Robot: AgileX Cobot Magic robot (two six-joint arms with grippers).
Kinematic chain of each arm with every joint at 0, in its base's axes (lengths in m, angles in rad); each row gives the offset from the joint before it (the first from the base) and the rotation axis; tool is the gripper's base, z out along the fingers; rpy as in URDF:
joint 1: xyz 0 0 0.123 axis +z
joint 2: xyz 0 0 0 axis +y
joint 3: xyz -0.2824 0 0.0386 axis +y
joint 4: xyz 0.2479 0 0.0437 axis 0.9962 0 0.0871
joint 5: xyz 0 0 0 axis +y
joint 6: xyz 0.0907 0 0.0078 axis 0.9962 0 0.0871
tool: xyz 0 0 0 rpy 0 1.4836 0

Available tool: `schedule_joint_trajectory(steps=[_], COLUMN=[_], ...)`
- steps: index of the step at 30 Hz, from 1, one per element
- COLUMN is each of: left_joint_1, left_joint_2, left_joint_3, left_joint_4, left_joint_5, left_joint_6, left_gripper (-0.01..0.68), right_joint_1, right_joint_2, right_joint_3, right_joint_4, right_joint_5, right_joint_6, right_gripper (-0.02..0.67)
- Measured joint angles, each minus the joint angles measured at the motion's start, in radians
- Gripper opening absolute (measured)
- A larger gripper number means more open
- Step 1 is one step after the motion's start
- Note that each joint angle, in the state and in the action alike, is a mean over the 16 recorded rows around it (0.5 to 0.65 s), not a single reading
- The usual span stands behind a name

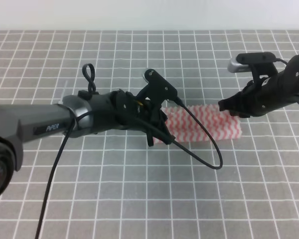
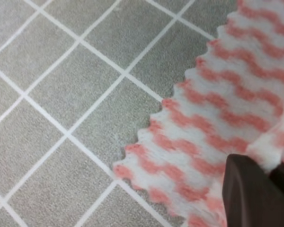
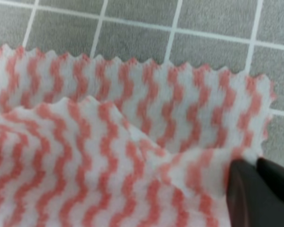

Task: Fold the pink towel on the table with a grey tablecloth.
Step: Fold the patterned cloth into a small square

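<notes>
Grey grid-printed tablecloth table [image 1: 139, 199], one towel, two black arms on it.

Just one thin pink-and-white zigzag-striped towel [image 1: 209, 123] here, lying mid-table as a folded strip between the two grippers. Left gripper [image 1: 157, 130] sits at its left end, right gripper [image 1: 234, 107] at its right end; both sets of fingers [image 3: 255, 194] look pinched together on a raised towel edge.

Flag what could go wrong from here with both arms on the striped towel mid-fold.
1. In the right wrist view the lifted layer of the thin pink-and-white zigzag-striped towel is rumpled and sits short of the lower layer's scalloped edge, so the fold may land crooked.
2. The left arm's slack black cable droops over the towel and could drag it on the grey grid-printed tablecloth.
</notes>
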Motion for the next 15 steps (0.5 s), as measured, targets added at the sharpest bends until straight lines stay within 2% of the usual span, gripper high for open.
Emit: schedule_joint_trajectory(steps=[15], left_joint_1=[0.003], left_joint_2=[0.005], left_joint_3=[-0.001], left_joint_4=[0.000], left_joint_5=[-0.016], left_joint_6=[-0.001], left_gripper=[-0.002], right_joint_1=[0.000], right_joint_2=[0.003], right_joint_3=[0.000], right_joint_4=[0.001], right_joint_5=[-0.034], right_joint_6=[0.000], right_gripper=[-0.017])
